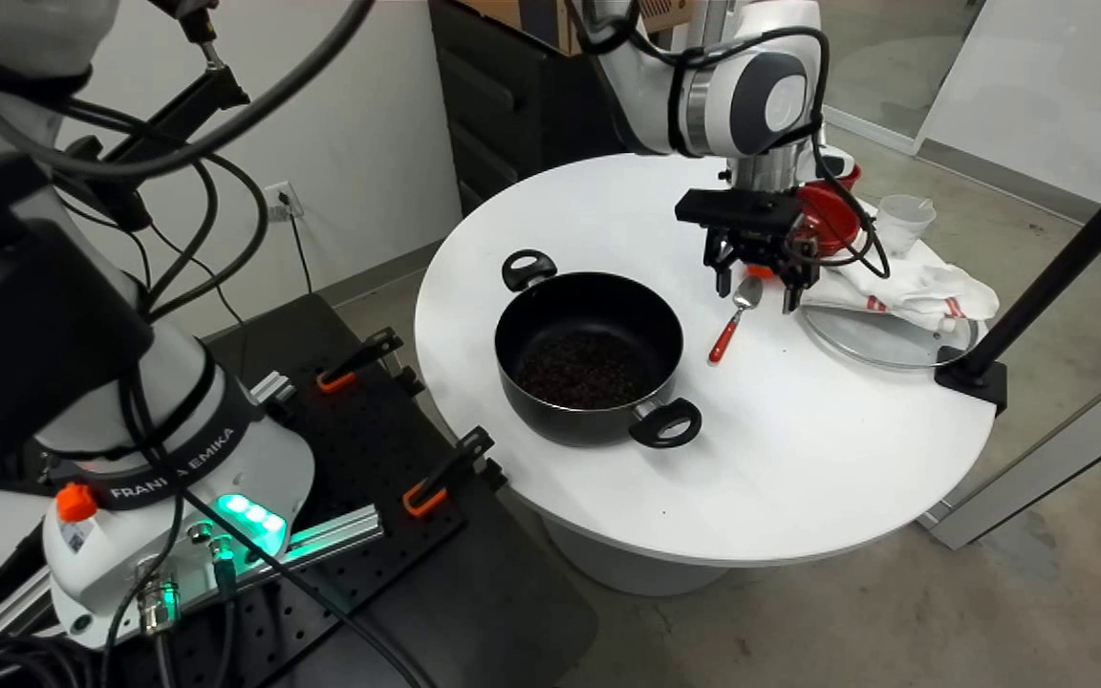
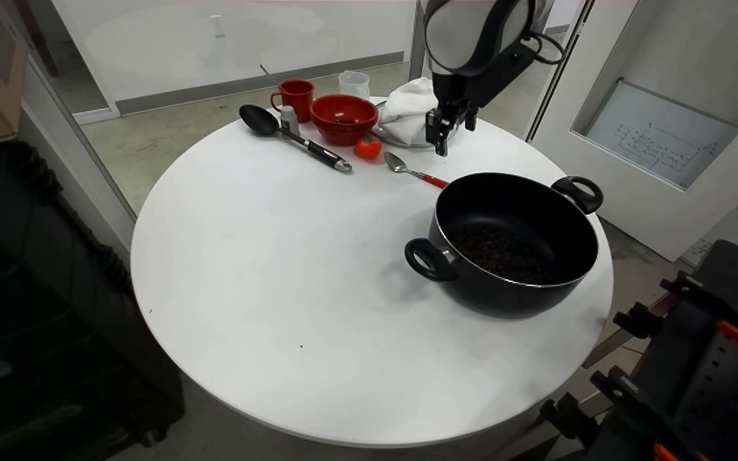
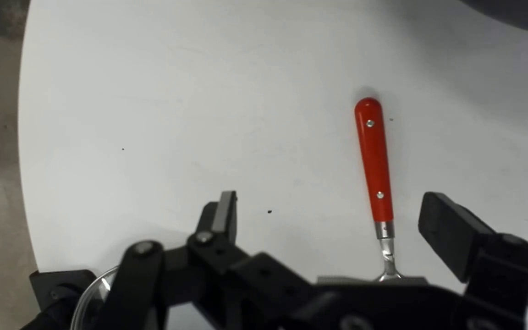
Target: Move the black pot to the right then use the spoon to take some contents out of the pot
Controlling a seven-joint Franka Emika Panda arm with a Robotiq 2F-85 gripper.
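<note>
Can see, in both exterior views, stacked red bowls point(image 2: 343, 136) on the white desk point(image 2: 266, 275), a tomato point(image 2: 368, 148) just beside them, and a clear cup point(image 2: 355, 86) nearby. Can make out, in an exterior view, a red mug point(image 2: 302, 102) next to the bowls, a small greyish container point(image 2: 289, 120) close by — and a long-handled black utensil point(image 2: 314, 150) lying with its head near the container. Can pick out a white cloth point(image 1: 923, 291) with red stripes lying over a glass lid point(image 1: 885, 346), and a black post point(image 1: 1067, 269) at the desk's edge. Can spot, beyond — a black cabinet point(image 1: 512, 110).
</note>
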